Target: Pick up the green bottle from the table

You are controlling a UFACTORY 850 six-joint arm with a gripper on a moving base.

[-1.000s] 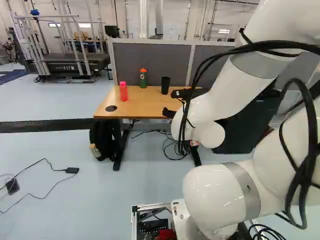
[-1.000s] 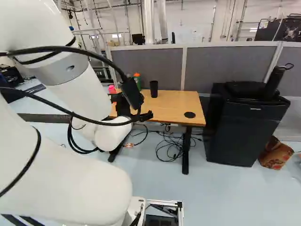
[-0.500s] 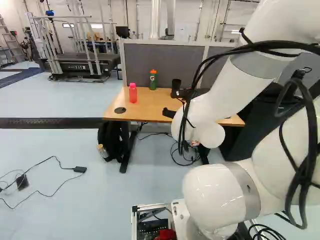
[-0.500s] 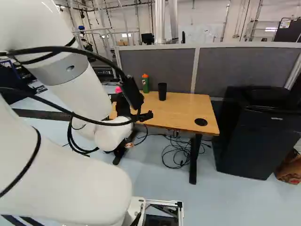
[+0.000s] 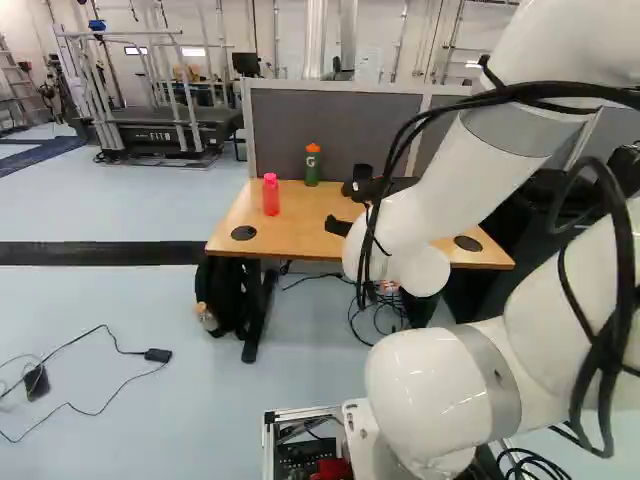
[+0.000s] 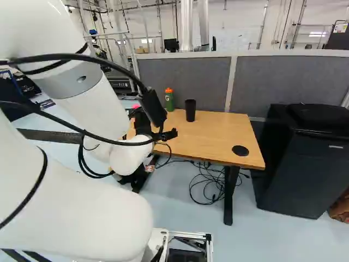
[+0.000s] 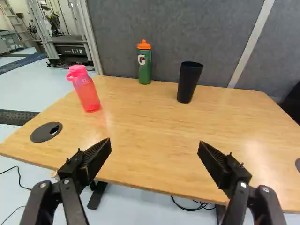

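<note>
The light wooden surface (image 7: 150, 131) bears an upright green bottle (image 7: 145, 66) with an orange cap near its back edge. In the left base view, an upright pink bottle (image 7: 86, 93) stands left of and nearer than the green bottle; a black cup (image 7: 189, 82) stands to its right. One round black disc (image 7: 46, 131) lies left of the green bottle, past the pink one; another disc (image 6: 240, 150) lies well apart to its right.

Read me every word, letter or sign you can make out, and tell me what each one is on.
"G", on the green bottle.
"FIT", on the treadmill; any further letters are unclear.
Badge on the black fridge: too small to read.
Notice at the right base view's upper right: too blurred.
</note>
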